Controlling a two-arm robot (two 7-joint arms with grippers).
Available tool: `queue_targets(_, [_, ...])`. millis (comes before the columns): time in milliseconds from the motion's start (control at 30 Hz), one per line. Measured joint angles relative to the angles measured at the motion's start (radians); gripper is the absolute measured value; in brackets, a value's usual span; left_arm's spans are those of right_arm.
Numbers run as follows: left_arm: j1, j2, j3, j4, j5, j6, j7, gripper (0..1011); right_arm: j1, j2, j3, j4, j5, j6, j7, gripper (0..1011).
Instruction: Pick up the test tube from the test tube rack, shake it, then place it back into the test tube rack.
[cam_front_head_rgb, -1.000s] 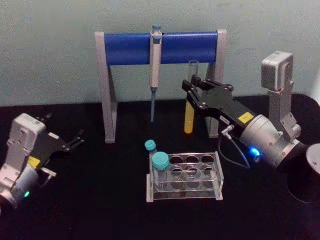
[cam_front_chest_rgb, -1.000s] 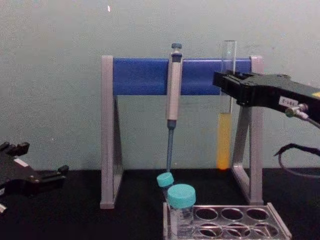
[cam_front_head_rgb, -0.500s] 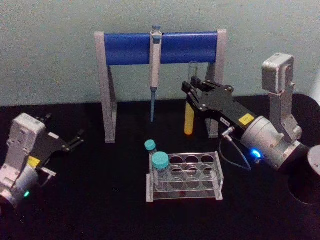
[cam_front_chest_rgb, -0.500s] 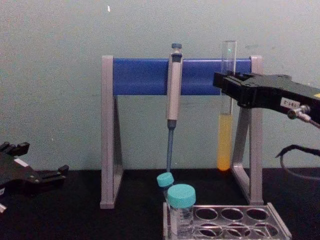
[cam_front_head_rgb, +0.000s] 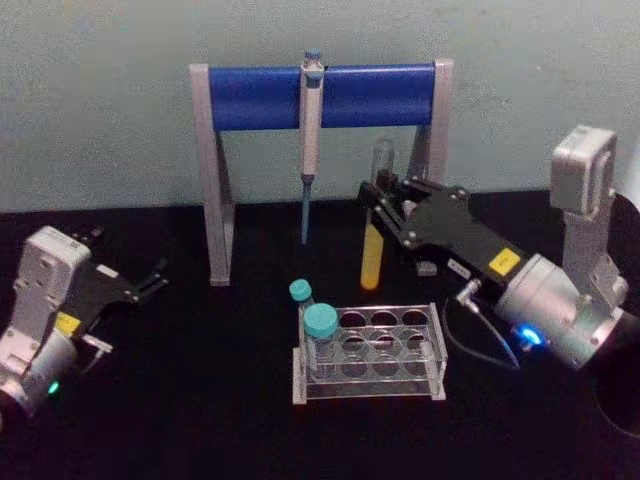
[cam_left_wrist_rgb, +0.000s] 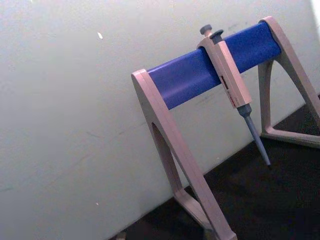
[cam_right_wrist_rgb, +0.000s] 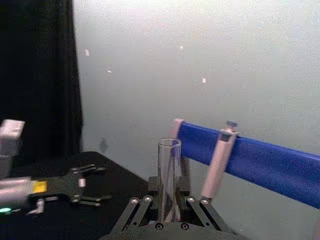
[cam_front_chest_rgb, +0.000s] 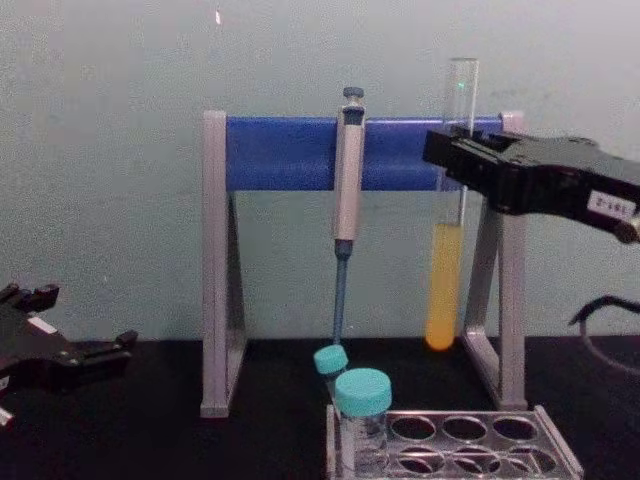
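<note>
Right claw (cam_front_head_rgb: 380, 203) clamped on the upper part of a glass tube (cam_front_head_rgb: 371, 258), upright, raised off the table (cam_front_head_rgb: 200, 410), yellow liquid low inside. Just below and in front, near the table's middle, a clear rack (cam_front_head_rgb: 372, 388) with two teal-capped vials (cam_front_head_rgb: 320, 322) at its left end. Behind, a blue-barred stand (cam_front_head_rgb: 262, 97). At the table's left edge, left claw (cam_front_head_rgb: 152, 279), spread wide, holding nothing.

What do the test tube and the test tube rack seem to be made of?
Test tube, in the right hand: clear glossy glass, probably; the wall shows through its upper part. Test tube rack: clear greyish plastic, likely; see-through, with flat moulded edges.
</note>
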Motion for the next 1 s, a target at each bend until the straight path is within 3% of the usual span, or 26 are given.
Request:
queue_targets(233, [0.0, 0.0, 0.0, 0.0, 0.0, 0.0, 0.0, 1001, -0.048, 0.032, -0.012, -0.017, 0.043, -0.053, 0.058, 222])
queue_targets(533, [0.0, 0.0, 0.0, 0.0, 0.0, 0.0, 0.0, 1001, -0.083, 0.055, -0.034, 0.009, 0.062, -0.102, 0.094, 222])
queue_targets(1000, [0.0, 0.0, 0.0, 0.0, 0.0, 0.0, 0.0, 1001, -0.087, 0.045, -0.047, 0.061, 0.069, -0.135, 0.1, 222])
